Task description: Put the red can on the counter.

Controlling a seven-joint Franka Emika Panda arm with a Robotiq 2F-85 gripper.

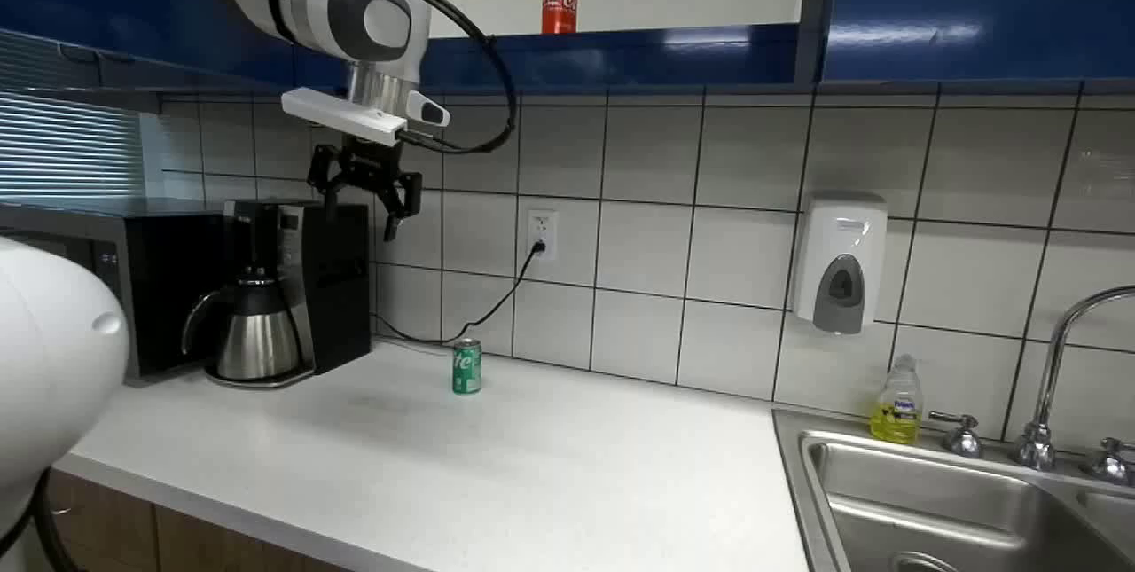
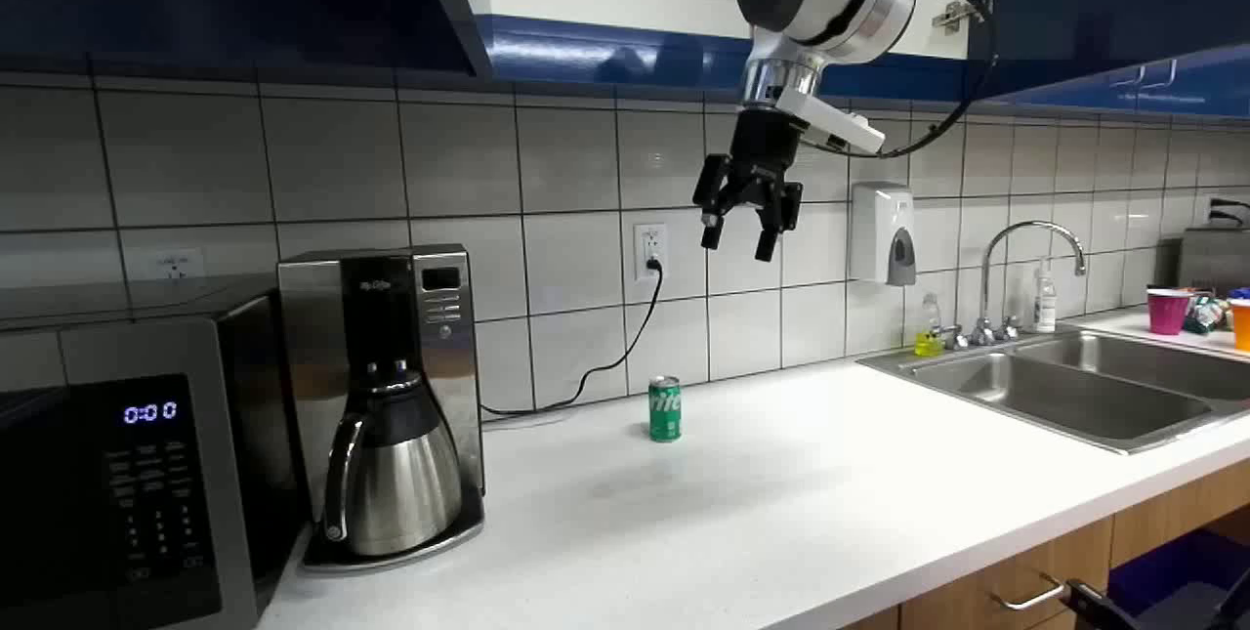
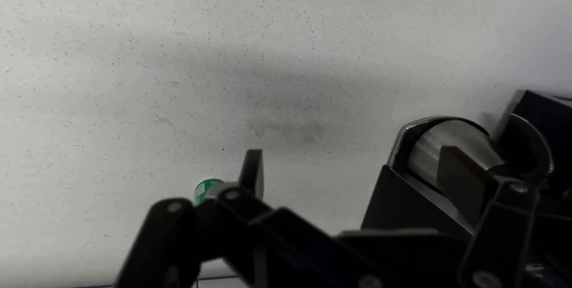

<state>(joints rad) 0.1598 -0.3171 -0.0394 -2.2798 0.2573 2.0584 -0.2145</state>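
The red can [image 1: 559, 4] is standing upright in the open cupboard [image 1: 674, 58], at or just behind its blue front edge; which of these is not showing clearly. In an exterior view the end effector [image 1: 360, 215] is hanging lower and to the left, apart from the can, its fingers pointing down and standing wide apart. The arm [image 1: 381, 18] is holding it from the upper left, covering part of the cupboard. Well below the fingers, the tabletop [image 1: 603, 466] is lying, its far edge meeting the tiled wall [image 1: 647, 244] and its near edge running straight above wooden drawers [image 2: 977, 576]. The green can [image 2: 665, 410] is standing upright on it near the wall; in the wrist view, parts of the end effector are covering some of this can. Farther left, the coffee maker [image 2: 454, 366] is crowding the far side with its carafe [image 2: 410, 483], and the microwave [image 2: 127, 454] is sitting left of that. To the right of the green can, a wide stretch of white surface is running as far as the left rim of the sink [image 1: 802, 483], giving open room. A soap bottle [image 1: 897, 403] is standing at its far rim, and a dispenser [image 1: 841, 262] is hanging on the wall above.
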